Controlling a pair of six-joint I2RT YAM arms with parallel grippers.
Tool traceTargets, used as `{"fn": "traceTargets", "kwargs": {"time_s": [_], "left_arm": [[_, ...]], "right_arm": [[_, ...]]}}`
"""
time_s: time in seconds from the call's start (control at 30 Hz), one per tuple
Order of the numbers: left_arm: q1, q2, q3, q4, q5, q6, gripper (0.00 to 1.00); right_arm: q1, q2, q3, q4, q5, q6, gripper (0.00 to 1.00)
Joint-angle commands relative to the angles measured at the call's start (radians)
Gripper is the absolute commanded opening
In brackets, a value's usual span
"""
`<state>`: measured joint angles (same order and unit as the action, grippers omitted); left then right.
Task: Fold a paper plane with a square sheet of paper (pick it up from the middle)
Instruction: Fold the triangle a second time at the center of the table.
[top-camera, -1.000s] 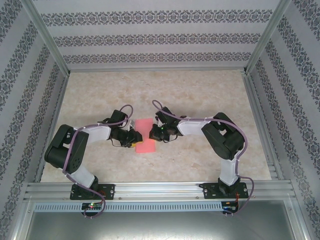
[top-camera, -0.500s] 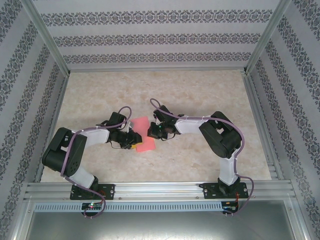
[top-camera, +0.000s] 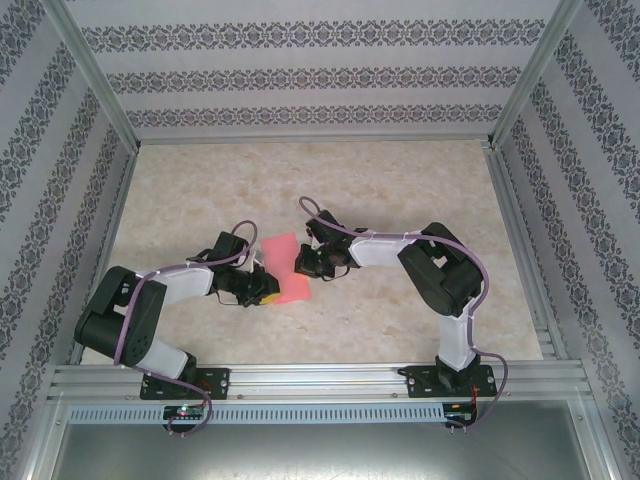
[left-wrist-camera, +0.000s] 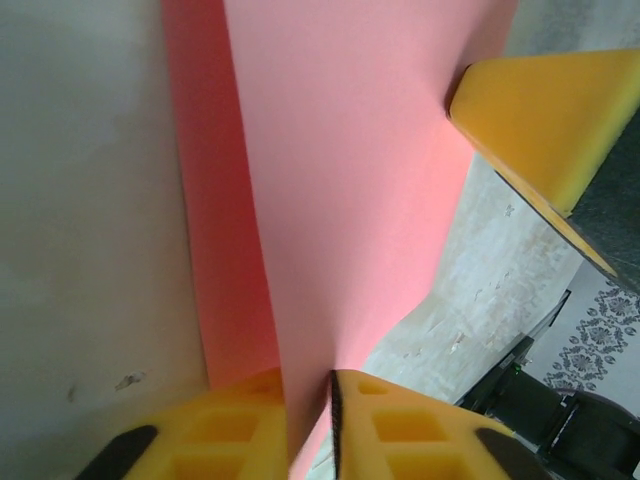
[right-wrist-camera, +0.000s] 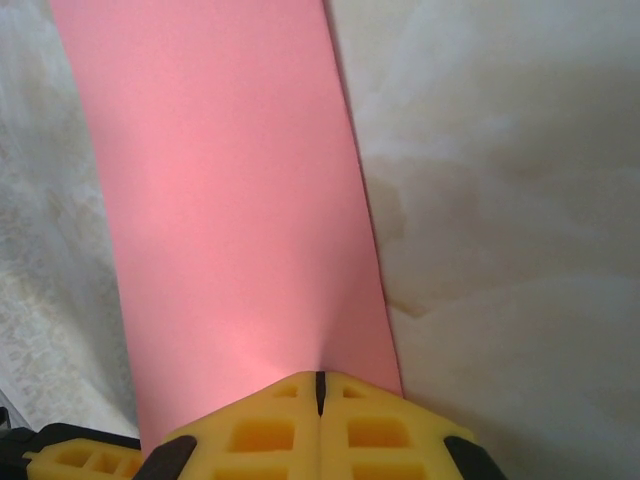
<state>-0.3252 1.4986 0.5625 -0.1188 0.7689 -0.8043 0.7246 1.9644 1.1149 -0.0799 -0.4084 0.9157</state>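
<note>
Left gripper, nearest me, was pinched narrow on one edge of the thin salmon-pink square sheet of paper. The sheet ran up out of its yellow foam pads, and a darker strip beside it looked like a second layer, bowed or doubled over; I couldn't tell which. Right gripper was clamped flat on the opposite edge, with a small pucker in the paper at the pinch.

I judged this as mid-fold. To do it well I'd need both pinches firm, both wrists moving at the same pace, and the edges lined up before pressing any crease. Pulling apart could tear thin paper.

From above, the sheet sat between the two grippers and touched both, over the middle of the beige marbled tabletop. I couldn't tell whether it was lifted or resting.
</note>
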Motion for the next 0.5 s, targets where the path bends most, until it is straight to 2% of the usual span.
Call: {"fn": "traceTargets", "kwargs": {"time_s": [0.0, 0.13, 0.27, 0.47], "left_arm": [[0.003, 0.023, 0.012, -0.013, -0.016, -0.024, 0.13], [0.002, 0.031, 0.039, -0.061, -0.061, -0.008, 0.11], [0.007, 0.052, 0.078, -0.103, -0.069, 0.037, 0.1], [0.012, 0.081, 0.145, -0.195, -0.07, 0.126, 0.1]], "right_arm": [[0.008, 0.025, -0.011, -0.041, 0.054, -0.023, 0.01], [0.013, -0.043, -0.024, 0.0, 0.043, -0.054, 0.01], [0.01, -0.061, -0.013, -0.078, 0.083, -0.061, 0.01], [0.01, -0.087, -0.003, -0.011, 0.054, -0.062, 0.02]]}}
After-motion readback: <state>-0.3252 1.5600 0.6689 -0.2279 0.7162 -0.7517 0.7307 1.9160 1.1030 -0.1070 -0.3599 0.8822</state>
